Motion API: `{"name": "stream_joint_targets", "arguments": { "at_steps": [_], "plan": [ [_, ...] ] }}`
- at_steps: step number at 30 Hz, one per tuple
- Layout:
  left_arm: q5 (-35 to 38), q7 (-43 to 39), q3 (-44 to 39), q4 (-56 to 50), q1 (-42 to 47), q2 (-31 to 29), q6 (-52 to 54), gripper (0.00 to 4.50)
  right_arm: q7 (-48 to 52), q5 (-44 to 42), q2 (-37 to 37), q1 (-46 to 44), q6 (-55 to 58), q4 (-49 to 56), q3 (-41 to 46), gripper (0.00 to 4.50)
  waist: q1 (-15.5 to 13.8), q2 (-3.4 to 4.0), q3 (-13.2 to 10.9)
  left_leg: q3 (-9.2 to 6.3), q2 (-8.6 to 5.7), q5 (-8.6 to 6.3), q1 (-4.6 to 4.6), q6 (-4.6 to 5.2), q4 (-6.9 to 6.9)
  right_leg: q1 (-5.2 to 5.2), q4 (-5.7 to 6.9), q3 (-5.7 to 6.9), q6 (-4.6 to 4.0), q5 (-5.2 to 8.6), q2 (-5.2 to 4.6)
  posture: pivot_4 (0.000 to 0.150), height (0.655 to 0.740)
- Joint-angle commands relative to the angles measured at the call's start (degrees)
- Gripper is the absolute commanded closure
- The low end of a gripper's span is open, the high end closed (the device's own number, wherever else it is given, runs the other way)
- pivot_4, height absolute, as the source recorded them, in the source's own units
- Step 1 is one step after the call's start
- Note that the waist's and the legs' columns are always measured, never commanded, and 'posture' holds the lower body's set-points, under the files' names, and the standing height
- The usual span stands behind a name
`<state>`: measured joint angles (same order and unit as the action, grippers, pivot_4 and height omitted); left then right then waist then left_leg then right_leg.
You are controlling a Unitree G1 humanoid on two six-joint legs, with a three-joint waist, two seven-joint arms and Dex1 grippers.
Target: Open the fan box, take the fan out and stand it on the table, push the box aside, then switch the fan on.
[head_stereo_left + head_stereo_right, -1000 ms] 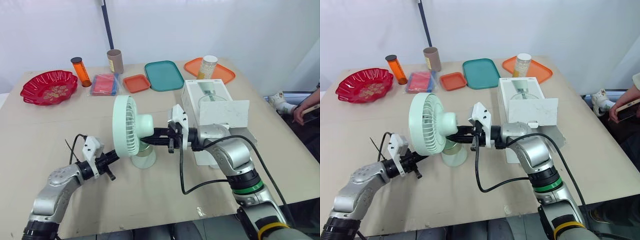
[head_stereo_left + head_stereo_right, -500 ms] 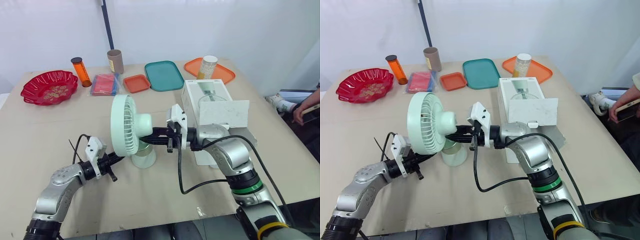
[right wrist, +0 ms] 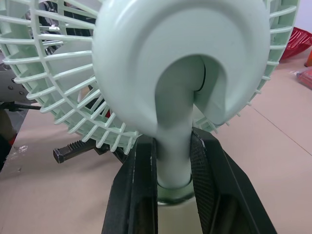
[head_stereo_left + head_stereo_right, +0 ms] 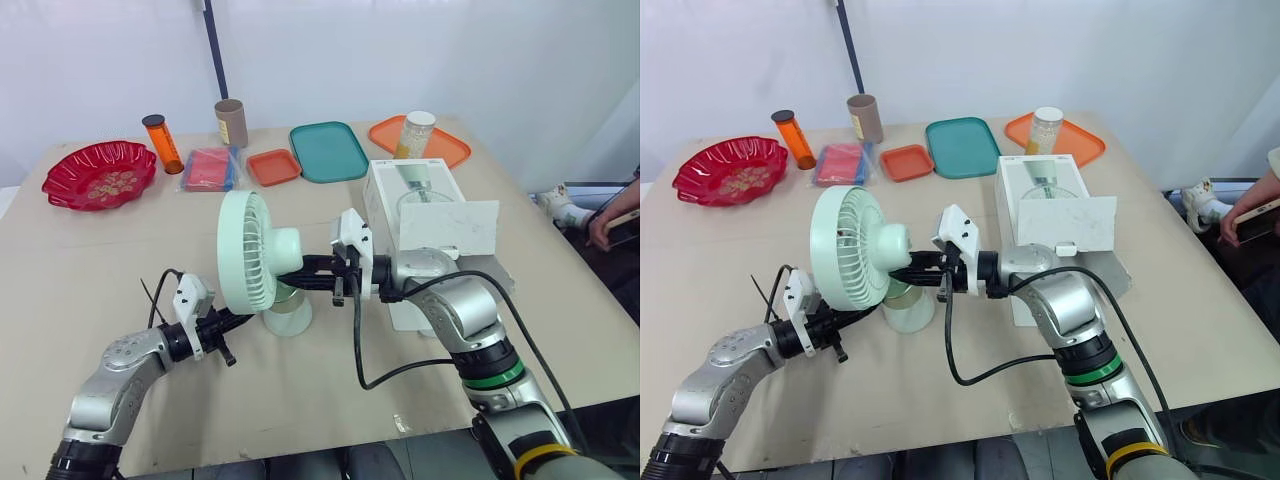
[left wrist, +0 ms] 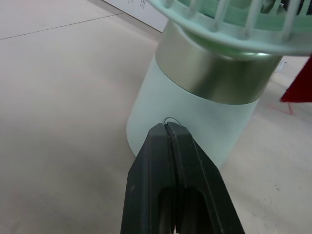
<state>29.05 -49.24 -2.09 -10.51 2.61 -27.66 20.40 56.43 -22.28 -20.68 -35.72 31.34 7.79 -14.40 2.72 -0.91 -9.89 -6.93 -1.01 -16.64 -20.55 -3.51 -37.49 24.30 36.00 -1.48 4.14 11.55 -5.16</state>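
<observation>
So on the left, the left gripper (image 5: 167, 126) is pinched fully closed with its tips right against the fan's base (image 5: 195, 114), low down. My guess is it's using the closed fingers as a poker to hit the switch, though I can't spot the button itself. The fan (image 4: 262, 262) is already out and standing upright on the table (image 4: 90, 270), around the middle and toward the front. The right gripper (image 3: 173, 146) is clamped around its neck just under the head, which looks like bracing so the push from the other side doesn't tip or slide it. The fan box (image 4: 415, 200) lies just to the right, behind the right arm, with its flap (image 4: 450, 230) up. Whether it counts as pushed aside is debatable. Containers along the back: the red dish (image 4: 98, 173) could be just patterned inside, hard to tell. For the orange bottle (image 4: 161, 143) and brown tube (image 4: 230, 122), the contents are anyone's guess. The small orange tray (image 4: 273, 166) and teal tray (image 4: 328, 151) look bare. The orange tray (image 4: 447, 151) carries a jar (image 4: 415, 134) of something pale. I can't see into the box.
</observation>
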Motion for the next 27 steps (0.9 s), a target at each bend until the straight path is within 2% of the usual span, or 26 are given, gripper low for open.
{"name": "stream_joint_targets", "arguments": {
  "at_steps": [1, 27],
  "plan": [
    [0.61, -0.78, 0.97, -2.88, -0.10, 0.10, 0.09, 4.47, -0.35, -0.37, 0.51, -0.33, -0.01, 2.27, -0.51, 3.97, -0.01, 0.00, 0.00, 0.00, 0.00, 0.00, 0.00, 0.00, 0.00, 0.00, 0.00, 0.00, 0.00, 0.00, 0.00, 0.150, 0.7384],
    [0.84, -0.93, 0.69, -3.16, 0.90, -0.29, 0.32, 4.47, 0.63, -0.73, 0.27, -0.08, -0.14, 2.80, -0.78, 3.97, -0.02, 0.00, 0.00, 0.00, 0.00, 0.00, 0.00, 0.00, -0.01, -0.01, 0.00, 0.00, 0.00, 0.00, 0.00, 0.150, 0.7384]
  ]
}}
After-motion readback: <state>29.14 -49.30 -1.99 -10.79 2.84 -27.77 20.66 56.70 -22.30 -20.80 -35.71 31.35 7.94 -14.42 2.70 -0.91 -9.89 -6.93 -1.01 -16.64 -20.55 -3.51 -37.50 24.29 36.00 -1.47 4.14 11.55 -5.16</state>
